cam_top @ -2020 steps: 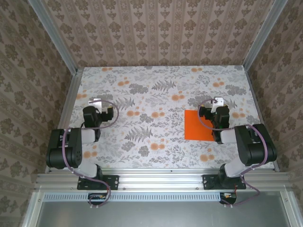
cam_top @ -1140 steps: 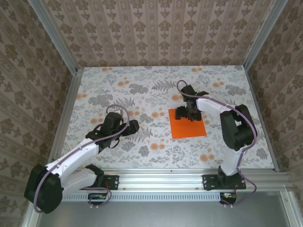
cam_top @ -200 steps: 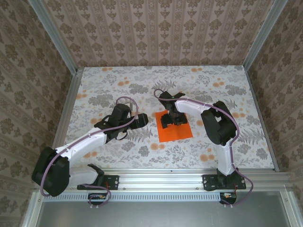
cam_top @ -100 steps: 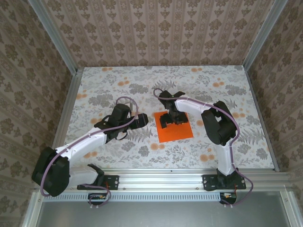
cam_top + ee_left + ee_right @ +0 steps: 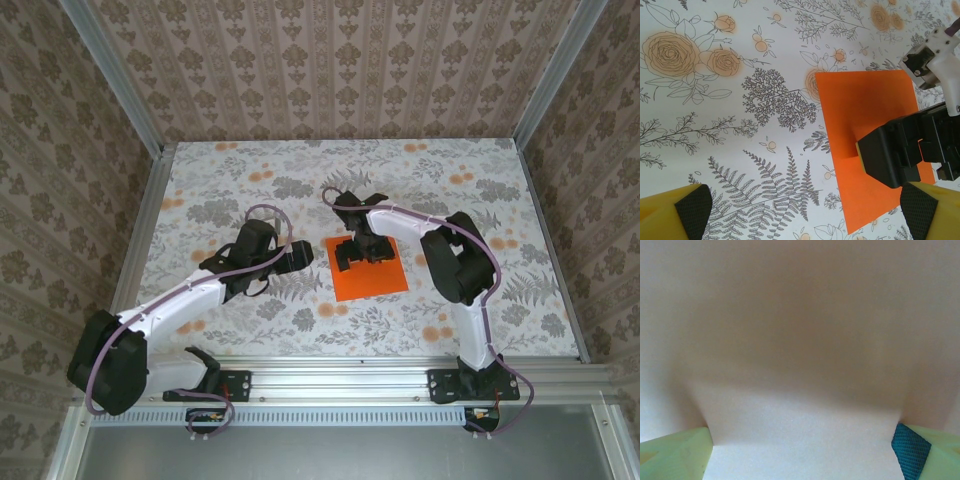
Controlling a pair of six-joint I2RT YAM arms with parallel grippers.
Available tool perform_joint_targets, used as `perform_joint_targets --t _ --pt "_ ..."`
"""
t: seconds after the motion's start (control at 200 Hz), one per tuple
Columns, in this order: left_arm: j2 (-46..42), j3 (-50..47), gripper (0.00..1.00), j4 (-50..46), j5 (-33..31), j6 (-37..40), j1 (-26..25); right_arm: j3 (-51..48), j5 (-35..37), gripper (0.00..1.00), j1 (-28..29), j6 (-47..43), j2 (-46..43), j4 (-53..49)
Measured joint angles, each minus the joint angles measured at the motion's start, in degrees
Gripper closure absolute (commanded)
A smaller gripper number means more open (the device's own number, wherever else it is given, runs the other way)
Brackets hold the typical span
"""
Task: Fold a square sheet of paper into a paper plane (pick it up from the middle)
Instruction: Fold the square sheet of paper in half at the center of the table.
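The square sheet of paper (image 5: 376, 281) lies flat and bright orange near the middle of the floral table. My right gripper (image 5: 362, 251) points down onto its far half, jaws wide and open, with the tips at the paper's surface. From the left wrist the sheet (image 5: 860, 105) lies ahead to the right, and a black finger (image 5: 890, 160) of the right gripper rests on it. My left gripper (image 5: 301, 256) hovers open just left of the sheet, with nothing between its fingers (image 5: 687, 212). The right wrist view has yellow-green fingertips (image 5: 675, 455) wide apart, close over a pale, washed-out surface.
The floral tablecloth (image 5: 220, 190) has pale orange blotches. Patterned walls (image 5: 340, 70) close in three sides, with metal posts at the corners. An aluminium rail (image 5: 340, 378) runs along the near edge by the arm bases.
Since ten seconds ago the sheet has slid from the right side to the table's middle under the right gripper, and the left arm has reached out beside it. Almost nothing moved in the last second.
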Motion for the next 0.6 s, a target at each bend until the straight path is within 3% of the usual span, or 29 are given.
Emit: perform_joint_targets --t 0.255,0.6 --pt "0.2 0.0 0.00 -0.1 0.3 0.2 0.3 -0.1 0.0 0.14 0.0 0.2 0.0 0.1" --pt "0.5 0.0 0.00 -0.1 0.5 0.4 0.3 0.0 -0.5 0.50 0.0 0.2 -1.9 -1.2"
